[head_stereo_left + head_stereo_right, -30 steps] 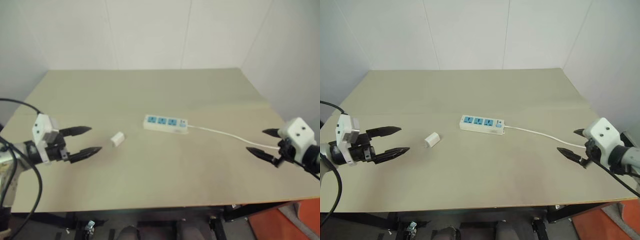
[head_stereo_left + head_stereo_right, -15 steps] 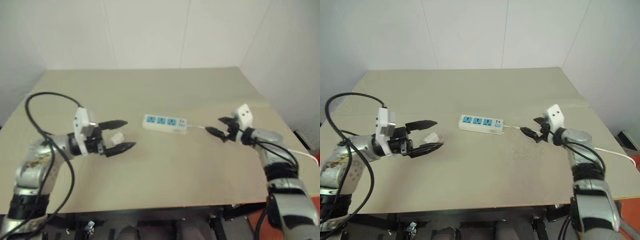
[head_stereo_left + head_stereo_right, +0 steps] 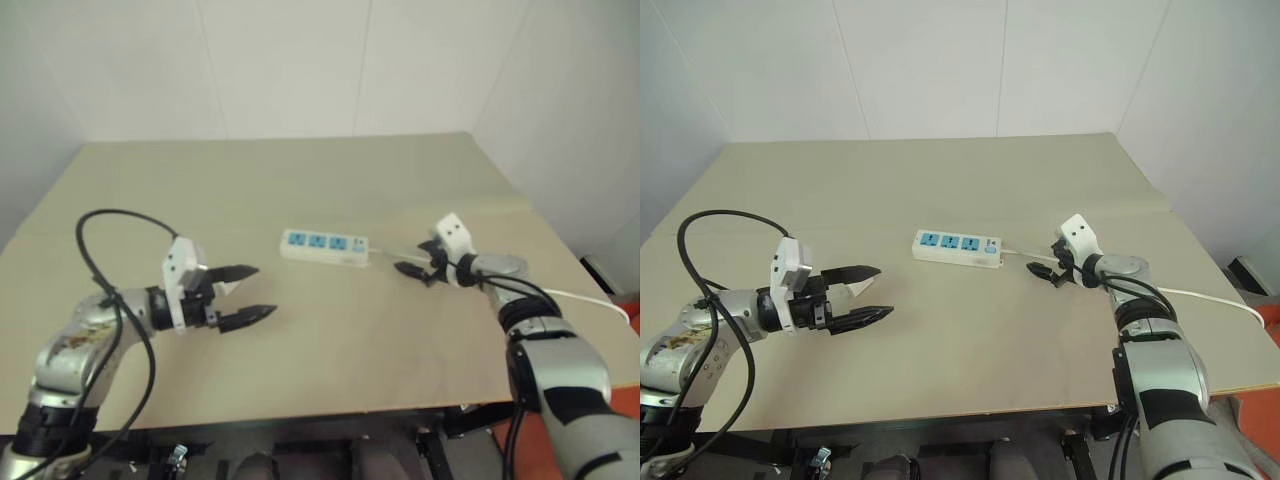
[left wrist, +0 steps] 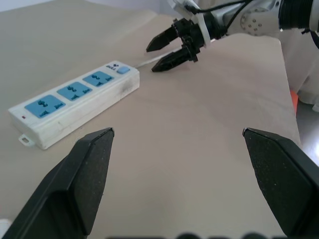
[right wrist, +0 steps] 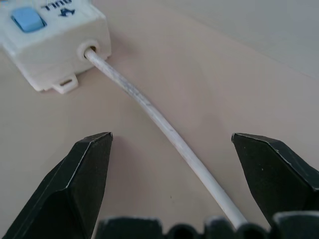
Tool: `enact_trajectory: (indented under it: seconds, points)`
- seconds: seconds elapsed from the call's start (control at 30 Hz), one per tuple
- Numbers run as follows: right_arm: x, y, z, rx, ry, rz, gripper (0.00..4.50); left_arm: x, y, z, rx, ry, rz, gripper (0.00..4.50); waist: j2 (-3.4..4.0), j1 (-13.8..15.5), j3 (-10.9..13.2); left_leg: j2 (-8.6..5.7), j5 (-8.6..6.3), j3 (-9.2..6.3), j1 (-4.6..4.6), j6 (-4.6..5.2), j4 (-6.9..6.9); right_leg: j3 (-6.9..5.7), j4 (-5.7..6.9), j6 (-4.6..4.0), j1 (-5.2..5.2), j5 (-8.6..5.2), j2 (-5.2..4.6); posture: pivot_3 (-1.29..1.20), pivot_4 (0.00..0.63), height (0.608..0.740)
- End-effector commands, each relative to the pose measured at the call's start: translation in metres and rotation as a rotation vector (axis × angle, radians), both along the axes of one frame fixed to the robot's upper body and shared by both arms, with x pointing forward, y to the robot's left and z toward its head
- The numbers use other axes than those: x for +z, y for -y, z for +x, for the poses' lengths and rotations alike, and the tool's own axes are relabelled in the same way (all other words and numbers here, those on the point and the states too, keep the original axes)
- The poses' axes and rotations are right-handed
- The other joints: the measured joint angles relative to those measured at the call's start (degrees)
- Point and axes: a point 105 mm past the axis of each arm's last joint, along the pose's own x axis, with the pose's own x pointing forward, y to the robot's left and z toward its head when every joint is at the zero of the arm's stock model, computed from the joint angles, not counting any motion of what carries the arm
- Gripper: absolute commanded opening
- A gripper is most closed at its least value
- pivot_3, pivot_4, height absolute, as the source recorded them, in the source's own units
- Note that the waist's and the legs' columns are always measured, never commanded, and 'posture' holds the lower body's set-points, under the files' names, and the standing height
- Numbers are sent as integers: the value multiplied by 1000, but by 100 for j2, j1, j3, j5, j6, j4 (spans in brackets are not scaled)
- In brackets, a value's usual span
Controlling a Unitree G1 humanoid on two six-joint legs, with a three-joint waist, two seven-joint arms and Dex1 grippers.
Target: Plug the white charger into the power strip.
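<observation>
Beside your left tool's (image 3: 866,295) wide-open, empty fingers lies the white charger (image 3: 864,285), not yet reached. Your right tool (image 3: 1048,270), also spread and empty, has swung in just beyond the power strip's (image 3: 956,247) switch end, straddling its cord (image 5: 164,127). Close right next.

A: What colour is the strip (image 3: 958,248)?
B: White, with three blue socket faces in a row and a small blue switch at one end. Its cord (image 5: 164,124) is white too.
A: And the counter (image 3: 970,180)?
B: Plain beige, no pattern.
A: The tools?
B: Both the left tool (image 3: 871,294) and the right tool (image 3: 1049,265) have black fingers, each with a white box mounted behind them.
A: Walls?
B: The wall (image 3: 920,70) is white.
</observation>
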Motion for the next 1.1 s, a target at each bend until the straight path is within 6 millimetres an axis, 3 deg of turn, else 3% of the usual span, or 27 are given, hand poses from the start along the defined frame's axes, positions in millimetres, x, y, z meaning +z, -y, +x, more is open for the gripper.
enact_trajectory:
  seconds: [0.03, 0.13, 0.47, 0.53, 0.87, 0.97, 1.1]
  points:
    - [5, 1, 3, -9, -38, -29, 4482, 6, 6, -1, -24, 40, 10, 4500, 0, 7, 0, 0, 0, 0, -2, 0, 0, -1, -1, 0, -1, 0, 0, 0, 150, 740]
    - [3, -1, 2, -12, -88, -15, 3934, 7, 9, -1, -32, 42, -3, 4500, 0, 22, 0, 0, 0, -1, -5, 0, 0, -2, -2, 0, -2, 0, 0, 0, 150, 740]
    - [7, 1, 3, -2, -80, -61, 536, 4, 9, 1, -22, 49, 6, 4500, 0, 15, 0, 1, 0, -1, 0, 0, 0, -1, 0, 0, 0, 0, 0, 0, 150, 740]
    - [7, 2, 2, 5, -68, -87, 36, 3, 9, 2, -22, 51, 7, 4500, 0, 16, 0, 0, 0, -1, 1, 0, 0, -1, 1, 0, 0, 0, 1, 0, 150, 740]
    - [22, -9, -14, 247, 55, -153, 15, 4, 8, 7, -27, 81, 17, 4500, 1, 19, 0, 0, 0, -2, -4, 0, 0, -2, -1, 0, -1, 0, 0, 0, 150, 740]
    - [23, -14, -32, 333, 90, -179, 15, 2, 12, 8, -38, 86, 33, 4500, 1, 36, 1, 0, 0, -4, -4, 0, -1, -4, -1, 1, -1, 0, 0, 0, 150, 740]
    - [22, -12, -61, 311, 132, -207, 15, 0, 12, 9, -41, 86, 45, 4500, 2, 52, 1, 0, 0, -6, -10, 0, 0, -4, 2, 3, -5, -1, -1, 0, 150, 740]
